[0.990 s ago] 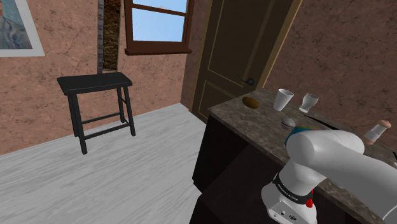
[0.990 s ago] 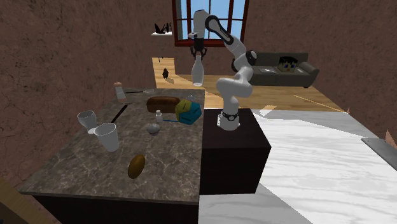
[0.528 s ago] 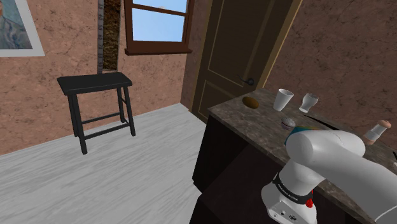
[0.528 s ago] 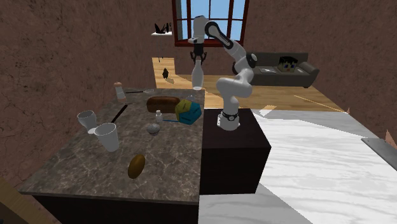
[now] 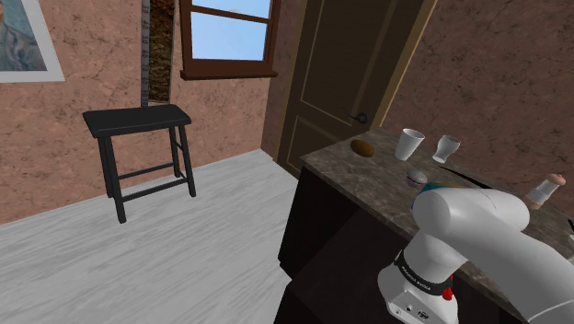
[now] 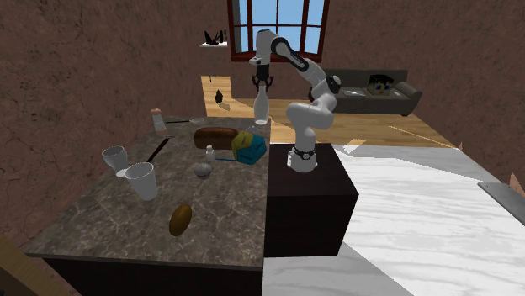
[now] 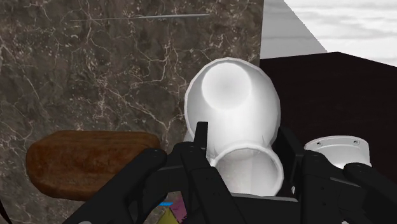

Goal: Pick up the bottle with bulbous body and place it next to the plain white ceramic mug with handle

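now we see the white bottle [image 7: 232,102] smooth and faintly glossy, the counter [image 7: 95,76] dark white-veined stone, the loaf [image 7: 89,162] rough and matt brown, the floor [image 5: 138,258] pale wood grain.

the white arm [image 6: 313,108] rises from its base, folds at a dark elbow and reaches up toward the second exterior view's left, ending in a wrist turned straight down. the black gripper [image 6: 262,81] hangs vertical below the wrist, closed on the neck of a white bottle [image 6: 262,108] that hangs upright beneath it. in the shoulder view the arm's thick lower link [image 5: 469,216] sits at the lower right. in the wrist view the fingers [image 7: 202,143] clasp the bottle from both sides.
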